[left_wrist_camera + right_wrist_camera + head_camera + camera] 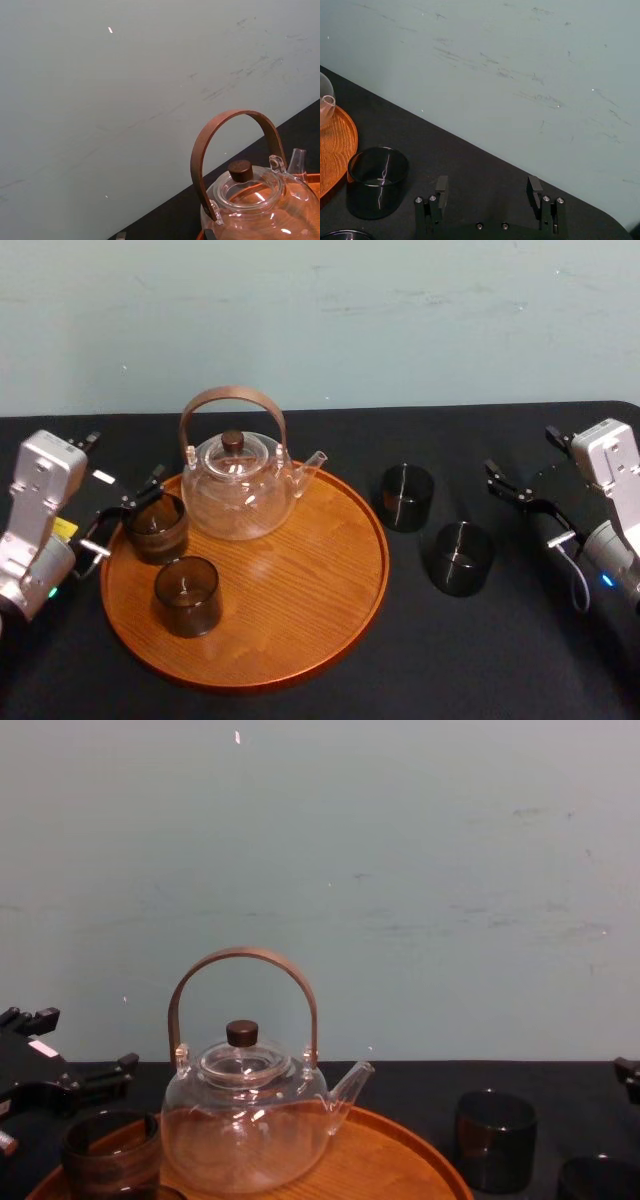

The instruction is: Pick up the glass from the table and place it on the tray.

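Nearest on the tray (300,645) stood one glass (187,595), a second glass (156,527) behind it at the left rim, with the left gripper (125,518) spread open just beside it, gripping nothing. Right of the tray, on the table (400,670), stood a near table glass (460,558) and a far table glass (406,497), the right gripper (505,485) to their right wide open and empty. The teapot (238,485) stood at the tray's far side

A robot lab or test room is suggested rather than a home. A desk (480,660) is draped in plain black cloth and set against a bare pale wall (400,310) marked with scuffs. A glass teapot (238,485), a wooden tray (300,610) and dark glasses (406,497) are laid out between a left robot arm (35,530) and a right robot arm (610,500), where a loose cable (577,585) is left exposed.
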